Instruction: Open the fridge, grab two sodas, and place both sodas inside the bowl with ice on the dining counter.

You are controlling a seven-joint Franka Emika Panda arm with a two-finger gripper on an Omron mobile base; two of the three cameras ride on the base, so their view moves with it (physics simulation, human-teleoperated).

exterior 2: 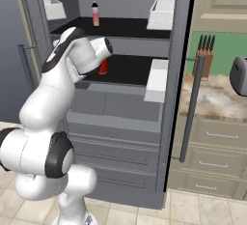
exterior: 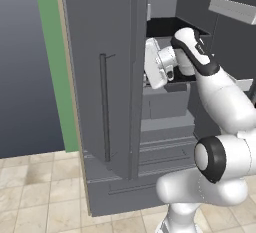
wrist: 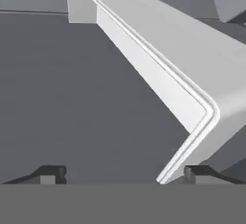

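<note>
Reaching bent-elbowed into the open fridge (exterior 2: 120, 98); pincer (wrist: 123, 172) spread wide, empty, by a white bin (wrist: 158, 69).

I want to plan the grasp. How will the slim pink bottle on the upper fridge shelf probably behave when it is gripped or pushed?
The pink bottle stands upright, tall and narrow, so a push near its dark red cap would probably tip it. Its round body may then roll on the flat black shelf. It looks rigid, so the open tool should hold it without crushing.
</note>
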